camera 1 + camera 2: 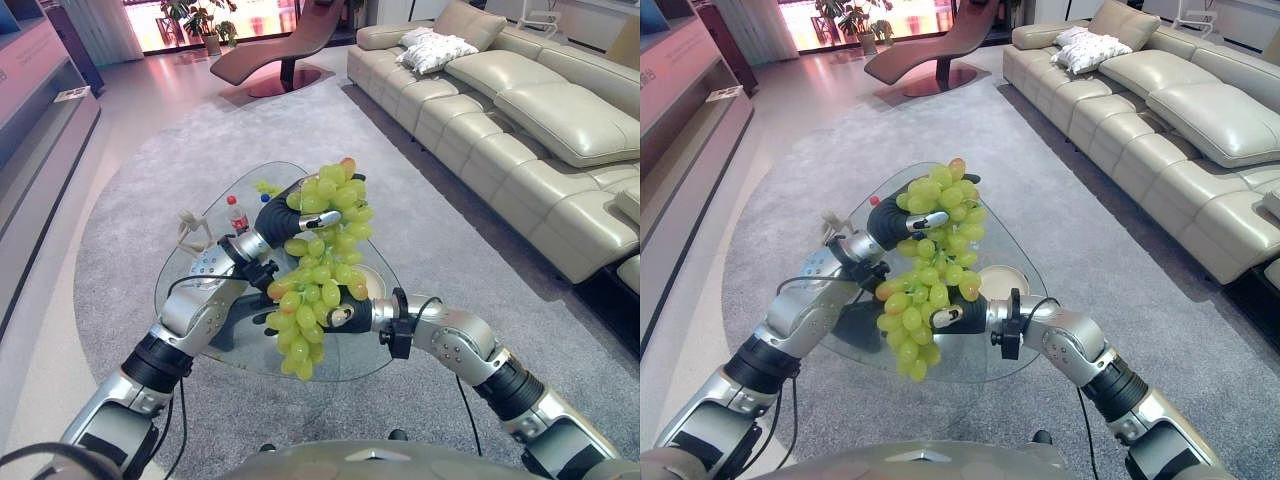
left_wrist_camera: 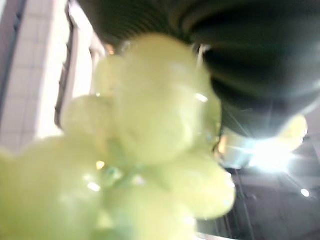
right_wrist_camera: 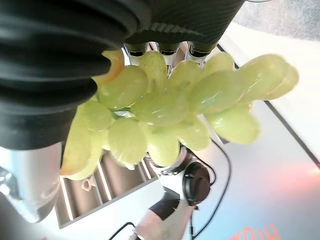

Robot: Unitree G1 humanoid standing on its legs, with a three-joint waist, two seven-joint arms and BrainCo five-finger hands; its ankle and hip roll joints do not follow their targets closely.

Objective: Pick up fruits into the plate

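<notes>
A large bunch of green grapes [image 1: 318, 262] hangs in the air above the glass table [image 1: 362, 352]. My left hand [image 1: 297, 203] grips the top of the bunch, one finger curled across the grapes. My right hand [image 1: 342, 317] reaches with open fingers for the lower part of the bunch from the right. In the right wrist view the grapes [image 3: 165, 105] lie against the palm with the fingers [image 3: 168, 51] behind them. The left wrist view has grapes [image 2: 150, 130] pressed close under the dark cover [image 2: 250, 60]. A cream plate [image 1: 1004, 281] sits on the table to the right of the bunch, partly hidden by it.
On the table's far left stand a small red-capped bottle [image 1: 237, 214], a blue-capped item [image 1: 264, 198] and a pale wooden figure [image 1: 190, 232]. A small green fruit cluster [image 1: 266, 187] lies at the far edge. A beige sofa [image 1: 520, 130] runs along the right.
</notes>
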